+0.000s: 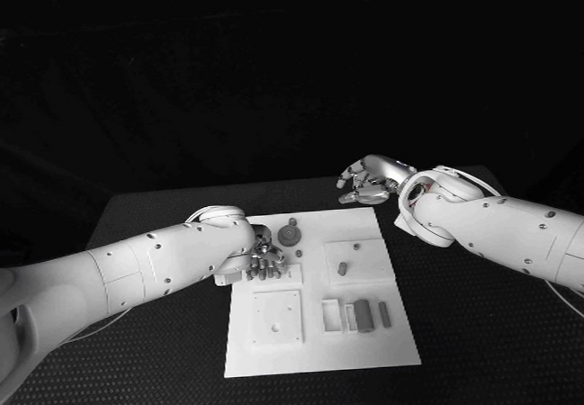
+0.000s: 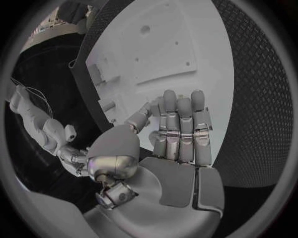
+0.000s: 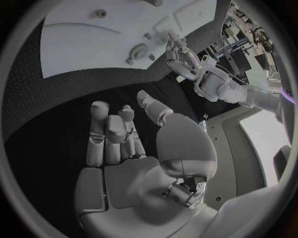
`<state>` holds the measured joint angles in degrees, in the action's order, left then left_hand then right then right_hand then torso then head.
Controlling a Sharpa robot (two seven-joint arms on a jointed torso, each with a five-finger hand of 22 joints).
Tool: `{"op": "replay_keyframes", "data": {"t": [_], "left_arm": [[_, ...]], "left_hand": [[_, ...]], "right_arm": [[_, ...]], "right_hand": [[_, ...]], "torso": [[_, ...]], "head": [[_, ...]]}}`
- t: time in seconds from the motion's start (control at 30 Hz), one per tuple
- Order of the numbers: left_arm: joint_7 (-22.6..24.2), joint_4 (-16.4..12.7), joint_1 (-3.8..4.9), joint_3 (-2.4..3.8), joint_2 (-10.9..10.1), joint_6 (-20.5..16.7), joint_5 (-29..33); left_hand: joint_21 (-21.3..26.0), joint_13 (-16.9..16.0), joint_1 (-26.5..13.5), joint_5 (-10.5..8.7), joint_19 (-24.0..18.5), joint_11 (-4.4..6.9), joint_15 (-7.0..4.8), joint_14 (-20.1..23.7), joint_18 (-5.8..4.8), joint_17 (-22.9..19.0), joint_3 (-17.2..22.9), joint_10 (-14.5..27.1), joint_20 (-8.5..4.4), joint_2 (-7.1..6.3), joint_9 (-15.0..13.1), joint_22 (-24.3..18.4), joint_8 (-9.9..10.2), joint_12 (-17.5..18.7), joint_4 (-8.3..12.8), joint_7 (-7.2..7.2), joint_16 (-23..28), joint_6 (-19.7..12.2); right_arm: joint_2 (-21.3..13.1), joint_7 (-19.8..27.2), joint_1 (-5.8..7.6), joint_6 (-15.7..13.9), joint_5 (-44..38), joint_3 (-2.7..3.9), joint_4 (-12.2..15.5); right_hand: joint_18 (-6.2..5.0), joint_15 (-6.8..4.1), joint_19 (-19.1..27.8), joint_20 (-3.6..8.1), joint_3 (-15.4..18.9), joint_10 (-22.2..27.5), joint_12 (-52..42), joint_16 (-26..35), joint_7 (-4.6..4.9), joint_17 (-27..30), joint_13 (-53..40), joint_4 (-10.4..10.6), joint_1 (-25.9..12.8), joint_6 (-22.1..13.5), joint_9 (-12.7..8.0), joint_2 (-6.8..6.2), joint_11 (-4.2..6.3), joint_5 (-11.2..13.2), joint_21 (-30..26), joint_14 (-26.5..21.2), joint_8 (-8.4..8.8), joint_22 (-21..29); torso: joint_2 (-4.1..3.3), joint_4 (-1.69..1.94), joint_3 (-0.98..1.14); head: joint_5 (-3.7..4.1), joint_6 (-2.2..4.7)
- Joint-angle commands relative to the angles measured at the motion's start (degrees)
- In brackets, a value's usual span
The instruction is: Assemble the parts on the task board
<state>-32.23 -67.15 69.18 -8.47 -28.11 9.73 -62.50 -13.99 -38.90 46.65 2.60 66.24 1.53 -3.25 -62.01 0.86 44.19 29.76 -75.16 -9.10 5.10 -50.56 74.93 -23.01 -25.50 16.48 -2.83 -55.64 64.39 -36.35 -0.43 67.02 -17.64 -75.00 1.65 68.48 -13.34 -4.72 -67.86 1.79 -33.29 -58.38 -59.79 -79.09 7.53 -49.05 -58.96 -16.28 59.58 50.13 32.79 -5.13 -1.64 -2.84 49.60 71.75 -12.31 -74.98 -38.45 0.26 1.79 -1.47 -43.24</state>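
Left hand [image 1: 261,261] fingers [image 2: 180,124] over task board [image 1: 376,343], gripping a white block.

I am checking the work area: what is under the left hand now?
The left hand hovers over the white task board, near a round grey part. Whatever lies directly beneath its fingers is covered.

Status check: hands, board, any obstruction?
Left hand nearly closed, low over task board. Right hand open, off the board's far edge. Grey parts loose. Nothing blocking.

A black table [image 1: 143,353] with a finely textured, dimpled top spreads from the near edge to the far side, against a dark background.
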Motion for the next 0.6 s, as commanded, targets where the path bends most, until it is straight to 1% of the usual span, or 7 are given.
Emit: {"op": "replay_keyframes", "data": {"t": [0.03,0.3,0.6], "left_arm": [[1.0,-0.5,0.05,0.0,-0.1,-1.9,-3.0],[1.2,-1.4,0.0,-0.01,-0.6,-3.3,-3.6],[1.1,-1.9,-0.07,-0.1,-0.6,-2.6,-3.7]], "left_hand": [[0.3,-0.1,0.6,0.17,0.4,0.42,-0.49,0.1,0.5,-0.1,-0.2,-0.2,-0.14,0.56,-0.1,0.2,-0.2,-0.2,0.1,1.37,-0.3,1.1],[0.4,-0.1,1.0,0.17,0.5,0.44,-0.51,0.1,0.5,-0.1,-0.1,-0.2,-0.16,0.76,-0.1,0.2,-0.2,-0.3,0.1,1.4,-0.4,1.2],[0.4,-0.1,1.1,0.17,0.5,0.43,-0.52,0.1,0.49,-0.2,-0.2,-0.2,-0.15,0.82,-0.2,0.3,-0.2,-0.3,0.1,1.4,-0.4,1.2]], "right_arm": [[0.0,0.2,-0.02,0.6,-0.1,0.02,0.1],[-0.1,0.2,-0.02,0.5,-0.1,0.02,0.1],[-0.1,0.2,-0.02,0.6,-0.1,0.02,0.1]], "right_hand": [[-1.66,0.18,0.0,0.23,0.0,0.0,-0.4,0.3,0.78,-0.1,0.1,0.0,-0.4,0.5,-0.1,0.03,-0.15,0.0,-0.3,0.0,0.36,-0.9],[-1.66,0.19,0.0,0.22,0.0,0.0,-0.4,0.3,0.78,-0.1,0.1,0.1,-0.5,0.5,-0.1,0.03,-0.15,0.0,-0.3,0.0,0.36,-0.9],[-1.66,0.19,0.0,0.21,0.1,0.0,-0.4,0.3,0.78,-0.1,0.1,0.1,-0.6,0.5,-0.1,0.05,-0.15,0.0,-0.3,0.0,0.36,-0.9]], "torso": [[-0.02,0.01,0.01],[-0.03,0.04,0.0],[0.0,0.03,-0.01]], "head": [[0.04,0.0],[0.11,-0.05],[0.1,-0.15]]}}
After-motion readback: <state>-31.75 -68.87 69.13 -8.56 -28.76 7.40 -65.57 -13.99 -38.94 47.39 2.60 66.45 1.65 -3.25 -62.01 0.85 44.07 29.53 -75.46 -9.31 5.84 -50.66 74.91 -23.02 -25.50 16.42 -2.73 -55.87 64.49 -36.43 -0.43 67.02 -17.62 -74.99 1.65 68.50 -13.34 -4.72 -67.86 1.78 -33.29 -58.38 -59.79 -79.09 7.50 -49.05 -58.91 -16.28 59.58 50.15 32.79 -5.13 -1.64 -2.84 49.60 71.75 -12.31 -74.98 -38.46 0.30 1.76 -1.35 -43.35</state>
